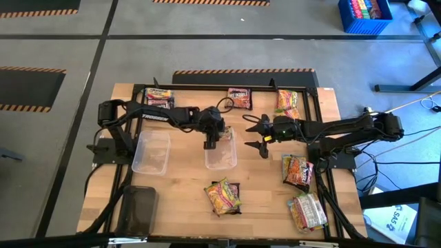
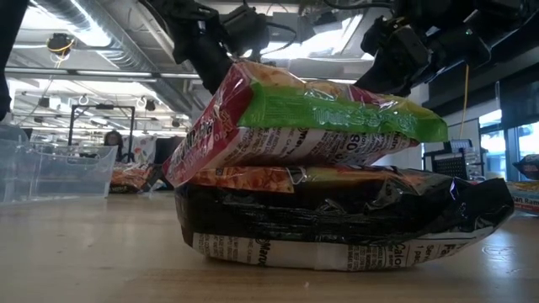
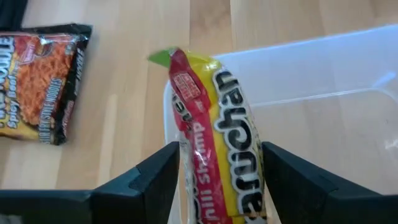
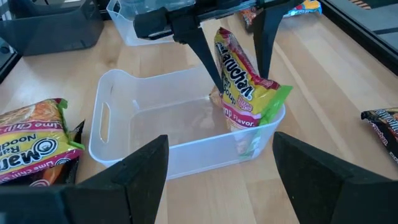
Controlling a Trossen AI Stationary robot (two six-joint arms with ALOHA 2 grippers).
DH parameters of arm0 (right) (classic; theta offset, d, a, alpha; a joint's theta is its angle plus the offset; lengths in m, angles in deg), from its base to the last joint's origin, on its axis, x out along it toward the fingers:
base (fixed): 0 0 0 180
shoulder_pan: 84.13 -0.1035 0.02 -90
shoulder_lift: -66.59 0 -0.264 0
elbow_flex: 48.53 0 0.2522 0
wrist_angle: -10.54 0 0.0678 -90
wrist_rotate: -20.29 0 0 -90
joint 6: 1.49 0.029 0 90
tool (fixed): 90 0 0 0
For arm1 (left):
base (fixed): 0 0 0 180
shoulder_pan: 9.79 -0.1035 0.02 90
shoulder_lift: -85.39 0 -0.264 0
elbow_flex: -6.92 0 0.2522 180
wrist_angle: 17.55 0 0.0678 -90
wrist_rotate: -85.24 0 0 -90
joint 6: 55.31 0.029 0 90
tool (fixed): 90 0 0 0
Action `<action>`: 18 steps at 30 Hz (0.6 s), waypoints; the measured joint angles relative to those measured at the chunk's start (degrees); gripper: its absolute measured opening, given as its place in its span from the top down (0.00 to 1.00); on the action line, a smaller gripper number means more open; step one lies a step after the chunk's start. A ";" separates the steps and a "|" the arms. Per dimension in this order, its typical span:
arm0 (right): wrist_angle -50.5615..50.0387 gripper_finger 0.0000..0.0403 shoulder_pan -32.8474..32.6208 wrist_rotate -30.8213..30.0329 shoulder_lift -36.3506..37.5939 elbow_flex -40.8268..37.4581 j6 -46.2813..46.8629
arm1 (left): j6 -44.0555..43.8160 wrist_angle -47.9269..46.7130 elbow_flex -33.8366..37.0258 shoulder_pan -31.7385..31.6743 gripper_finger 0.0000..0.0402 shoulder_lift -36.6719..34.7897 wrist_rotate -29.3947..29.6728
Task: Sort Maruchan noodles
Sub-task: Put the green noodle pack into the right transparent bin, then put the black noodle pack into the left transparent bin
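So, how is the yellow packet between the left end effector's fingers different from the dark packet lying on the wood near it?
The yellow crinkly Maruchan packet stands on edge at the clear plastic tray; the dark orange-printed packet lies flat on the wooden table. The left end effector brackets the yellow one; nothing touches the dark one. Both are flat rectangular noodle packets.

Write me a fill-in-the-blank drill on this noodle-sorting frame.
1. The left pincer has a yellow Maruchan packet standing on edge between its ____ fingers.
2. That packet rests at the end of a clear ____.
3. The right pincer hovers open, holding ____.

Missing: open; tray; nothing
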 joint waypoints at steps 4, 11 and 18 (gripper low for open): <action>0.02 0.33 -0.01 0.00 0.00 0.00 0.02 | -0.14 -0.33 -0.02 0.17 0.46 -1.10 1.65; 0.07 0.33 0.00 -0.07 0.00 0.00 0.02 | -0.40 -1.84 0.09 0.20 0.46 -5.20 3.75; -0.07 0.33 0.00 -0.09 0.02 0.00 0.68 | -3.39 -6.50 0.07 1.50 0.46 -11.14 3.82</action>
